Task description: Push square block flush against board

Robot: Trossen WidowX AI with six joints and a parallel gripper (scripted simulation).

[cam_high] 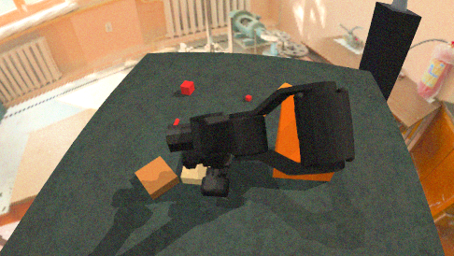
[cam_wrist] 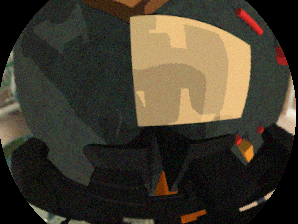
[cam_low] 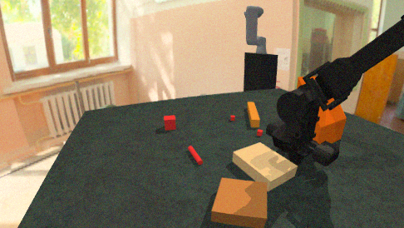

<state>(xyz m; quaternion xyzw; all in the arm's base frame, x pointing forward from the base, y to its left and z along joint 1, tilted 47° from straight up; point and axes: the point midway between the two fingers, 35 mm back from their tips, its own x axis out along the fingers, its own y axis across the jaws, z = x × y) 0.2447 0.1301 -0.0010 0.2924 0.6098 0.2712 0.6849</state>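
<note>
The orange-brown square block (cam_high: 154,177) (cam_low: 238,200) (cam_wrist: 131,4) lies flat, turned at an angle to the board. The cream board (cam_high: 191,174) (cam_low: 254,156) (cam_wrist: 240,65) lies flat beside it. A block corner is very near a board corner; no whole sides meet, and whether the corners touch is unclear. My gripper (cam_wrist: 154,121) is shut and empty, low at the board's edge on the side away from the block. Contact with the board cannot be told. In the top view, the arm hides the fingertips and part of the board; in the exterior view the fingertips are hard to make out.
A red stick (cam_low: 195,155) (cam_wrist: 249,21) lies beyond the board's side. A red cube (cam_high: 187,88) (cam_low: 169,122), two small red cubes (cam_low: 232,118) (cam_low: 259,132) and an orange bar (cam_low: 253,114) lie farther back. A large orange object (cam_high: 287,133) (cam_low: 331,125) stands behind the arm.
</note>
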